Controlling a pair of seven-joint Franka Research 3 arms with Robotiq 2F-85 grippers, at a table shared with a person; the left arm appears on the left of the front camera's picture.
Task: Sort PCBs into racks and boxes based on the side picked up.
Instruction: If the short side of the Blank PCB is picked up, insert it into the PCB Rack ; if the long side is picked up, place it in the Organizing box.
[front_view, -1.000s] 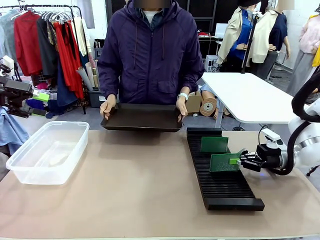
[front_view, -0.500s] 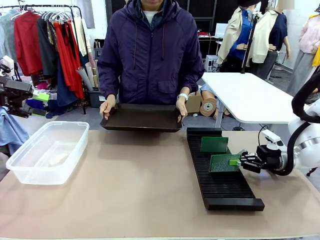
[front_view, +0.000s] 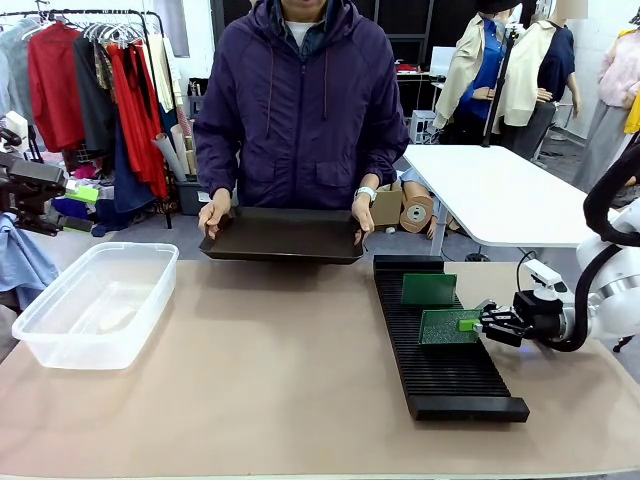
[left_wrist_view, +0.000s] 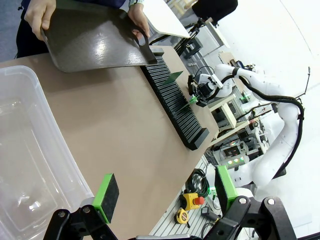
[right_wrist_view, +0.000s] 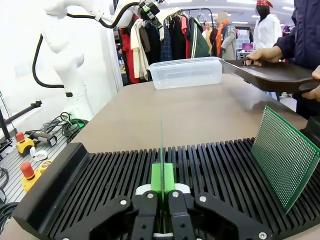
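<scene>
Edge-on, right fingers (right_wrist_view: 161, 197) clamped on PCB (front_view: 443, 326) over rack (front_view: 440, 380), left fingers (left_wrist_view: 165, 192) apart above tub (left_wrist_view: 30, 165).

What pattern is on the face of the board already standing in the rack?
Green with a fine dot grid on the standing PCB, clearest in the right wrist view.

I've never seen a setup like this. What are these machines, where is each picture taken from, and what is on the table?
Two white robot arms share a table with a person. One camera looks across the table; the other two sit on the arms' wrists. The right gripper is shut on a thin green circuit board, holding it over the long black slotted rack, where another green board already stands. The left gripper is open above the clear plastic tub. The person holds a dark shallow tray at the far edge.
</scene>
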